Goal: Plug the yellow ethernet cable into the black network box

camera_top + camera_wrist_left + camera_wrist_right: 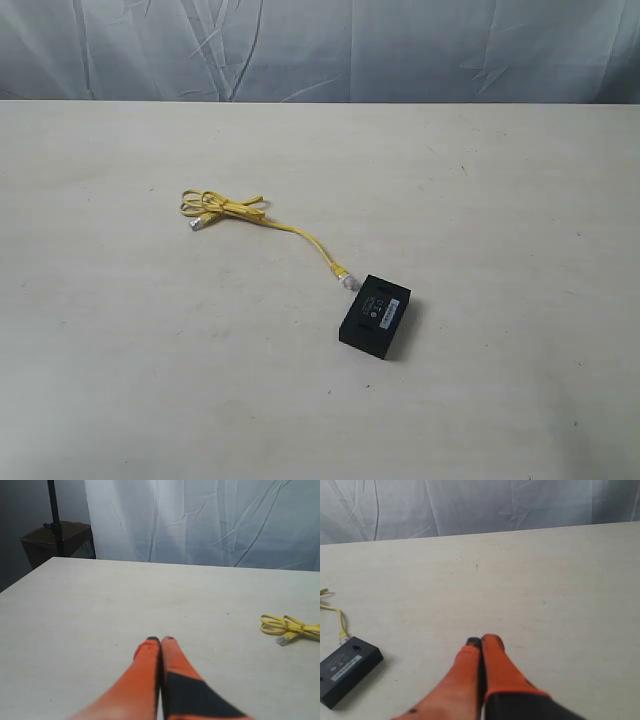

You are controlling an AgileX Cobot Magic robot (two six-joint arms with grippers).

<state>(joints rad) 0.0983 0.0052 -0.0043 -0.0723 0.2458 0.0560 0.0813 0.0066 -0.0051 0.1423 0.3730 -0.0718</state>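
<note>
The black network box [376, 316] lies flat on the table a little right of centre, white label up; the right wrist view also catches the box [347, 671]. The yellow ethernet cable [300, 232] runs from a loose bundle [222, 209] down to a clear plug [346, 278] that sits against the box's far edge; whether it is seated in a port I cannot tell. The left wrist view shows the bundle [290, 628] with its free plug. My left gripper [161, 641] and right gripper [482, 641] are both shut and empty, away from the cable and box. Neither arm shows in the exterior view.
The pale table [500, 200] stretches wide around the objects, backed by a white curtain [320, 50]. A dark stand and a brown box [55, 540] sit beyond one table corner in the left wrist view.
</note>
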